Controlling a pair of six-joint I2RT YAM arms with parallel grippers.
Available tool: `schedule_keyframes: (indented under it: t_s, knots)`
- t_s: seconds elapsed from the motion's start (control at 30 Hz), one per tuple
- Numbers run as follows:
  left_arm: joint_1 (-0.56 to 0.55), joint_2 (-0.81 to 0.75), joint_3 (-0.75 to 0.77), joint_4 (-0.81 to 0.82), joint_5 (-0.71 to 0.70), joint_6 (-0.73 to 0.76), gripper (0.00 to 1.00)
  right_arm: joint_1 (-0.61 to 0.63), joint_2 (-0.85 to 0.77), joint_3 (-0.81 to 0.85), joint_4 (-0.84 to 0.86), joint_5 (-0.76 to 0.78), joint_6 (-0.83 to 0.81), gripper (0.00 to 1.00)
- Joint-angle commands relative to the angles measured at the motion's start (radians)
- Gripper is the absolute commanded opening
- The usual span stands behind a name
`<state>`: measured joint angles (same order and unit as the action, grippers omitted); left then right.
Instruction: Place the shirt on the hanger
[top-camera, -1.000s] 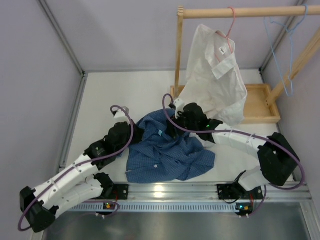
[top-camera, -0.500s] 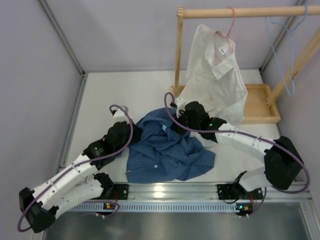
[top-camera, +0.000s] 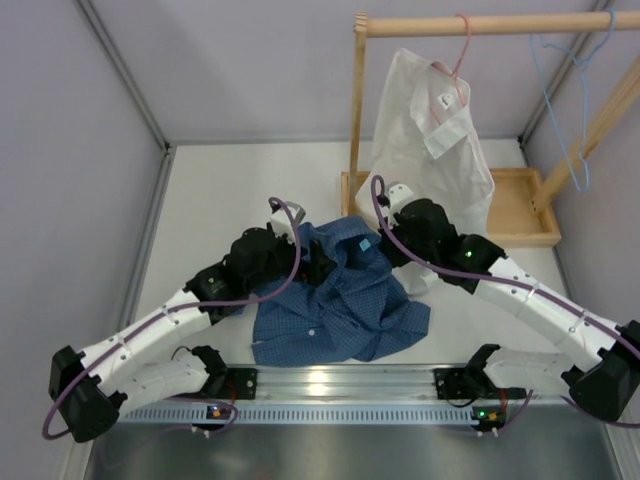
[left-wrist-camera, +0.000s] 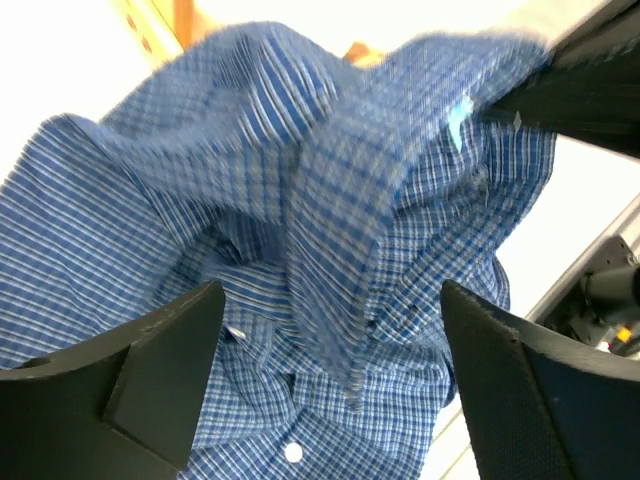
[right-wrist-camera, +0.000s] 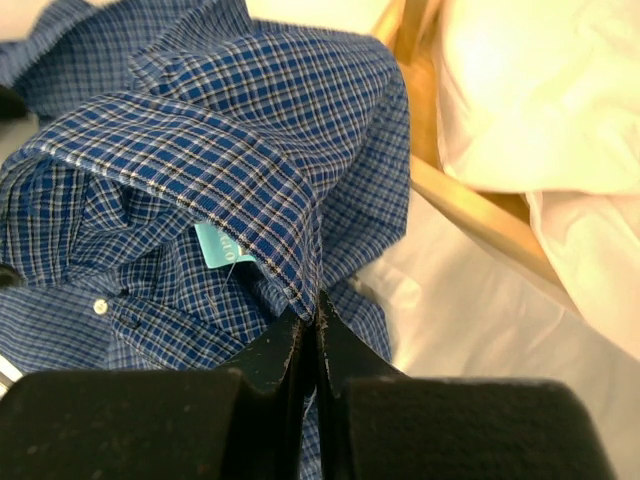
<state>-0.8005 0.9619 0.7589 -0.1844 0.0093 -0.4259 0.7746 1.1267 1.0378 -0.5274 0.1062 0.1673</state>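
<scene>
The blue checked shirt (top-camera: 340, 305) lies crumpled on the table between the two arms. My right gripper (top-camera: 385, 245) is shut on its collar edge beside the light blue label (right-wrist-camera: 218, 245) and holds that edge up off the heap; in the right wrist view the closed jaws (right-wrist-camera: 316, 310) pinch the fabric (right-wrist-camera: 200, 150). My left gripper (top-camera: 318, 268) hovers over the middle of the shirt, open. In the left wrist view a raised fold of the shirt (left-wrist-camera: 340, 250) hangs between its spread fingers (left-wrist-camera: 150, 380) without touching them. The light blue hanger (top-camera: 551, 110) hangs on the rod at far right.
A wooden rack (top-camera: 480, 25) stands at the back right on a tray-like base (top-camera: 520, 215). A white shirt (top-camera: 430, 150) hangs from it on a pink hanger (top-camera: 463, 50), right behind my right gripper. Metal rails line the table's left and front edges.
My right gripper shut on the collar and pulled it up and to the right. My left gripper let go, opened wide and moved right over the shirt.
</scene>
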Motion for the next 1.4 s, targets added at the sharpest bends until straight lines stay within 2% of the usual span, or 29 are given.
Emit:
schedule_keyframes:
  t_s: [0.0, 0.13, 0.17, 0.23, 0.3, 0.4, 0.43, 0.57, 0.63, 0.7, 0.8, 0.87, 0.97, 1.0, 1.03, 1.07, 1.1, 1.13, 1.17, 1.3, 1.37]
  knots:
    - [-0.002, -0.005, 0.057, 0.051, -0.035, 0.121, 0.95, -0.006, -0.013, 0.008, -0.075, 0.036, -0.015, 0.0]
    - [-0.003, 0.021, 0.051, 0.065, -0.022, 0.171, 0.91, -0.014, -0.013, 0.022, -0.077, 0.023, -0.014, 0.0]
    - [-0.003, 0.037, 0.049, 0.069, -0.014, 0.179, 0.88, -0.017, -0.008, 0.031, -0.077, 0.015, -0.014, 0.0]
    - [-0.008, 0.049, 0.04, 0.074, 0.047, 0.179, 0.73, -0.024, -0.004, 0.039, -0.079, 0.013, -0.015, 0.0]
    - [-0.019, 0.047, 0.001, 0.114, 0.075, 0.167, 0.65, -0.041, 0.004, 0.051, -0.082, 0.009, -0.009, 0.0]
    - [-0.075, 0.026, -0.07, 0.21, 0.068, 0.147, 0.65, -0.064, 0.015, 0.065, -0.082, -0.002, 0.003, 0.0]
    - [-0.083, 0.018, -0.087, 0.232, 0.06, 0.139, 0.68, -0.064, 0.018, 0.068, -0.082, -0.005, 0.005, 0.0]
    - [-0.086, 0.014, -0.148, 0.335, 0.055, 0.102, 0.68, -0.064, 0.027, 0.077, -0.082, -0.03, 0.003, 0.0]
    - [-0.086, 0.04, -0.153, 0.362, 0.043, 0.093, 0.65, -0.064, 0.027, 0.082, -0.082, -0.037, 0.003, 0.0]
    - [-0.086, 0.069, -0.144, 0.364, 0.005, 0.081, 0.57, -0.064, 0.019, 0.087, -0.082, -0.052, 0.006, 0.0]
    - [-0.086, 0.113, -0.133, 0.364, -0.127, 0.061, 0.37, -0.064, 0.001, 0.091, -0.074, -0.082, 0.005, 0.0]
    - [-0.086, 0.116, -0.132, 0.364, -0.185, 0.05, 0.34, -0.064, -0.01, 0.088, -0.068, -0.095, 0.008, 0.0]
    - [-0.086, 0.12, -0.121, 0.369, -0.175, 0.042, 0.24, -0.066, -0.019, 0.084, -0.071, -0.1, 0.008, 0.0]
    - [-0.086, 0.124, -0.118, 0.367, -0.158, 0.039, 0.05, -0.066, -0.021, 0.084, -0.069, -0.096, 0.009, 0.0]
    - [-0.086, 0.127, -0.115, 0.367, -0.151, 0.036, 0.0, -0.067, -0.022, 0.084, -0.071, -0.088, 0.011, 0.0]
    - [-0.086, 0.126, -0.113, 0.364, -0.144, 0.029, 0.0, -0.069, -0.027, 0.085, -0.071, -0.086, 0.014, 0.0]
    - [-0.086, 0.124, -0.113, 0.359, -0.135, 0.023, 0.0, -0.07, -0.031, 0.087, -0.069, -0.089, 0.014, 0.05]
    - [-0.086, 0.114, -0.11, 0.35, -0.134, 0.018, 0.0, -0.07, -0.036, 0.091, -0.071, -0.095, 0.015, 0.36]
    - [-0.086, 0.107, -0.107, 0.336, -0.135, 0.003, 0.0, -0.07, -0.054, 0.094, -0.071, -0.099, 0.014, 0.44]
    - [-0.086, 0.09, -0.064, 0.194, -0.161, -0.045, 0.0, -0.08, -0.116, 0.155, -0.104, -0.099, -0.009, 0.57]
    - [-0.086, 0.083, -0.043, 0.136, -0.177, -0.074, 0.0, -0.093, -0.123, 0.249, -0.176, -0.07, -0.029, 0.63]
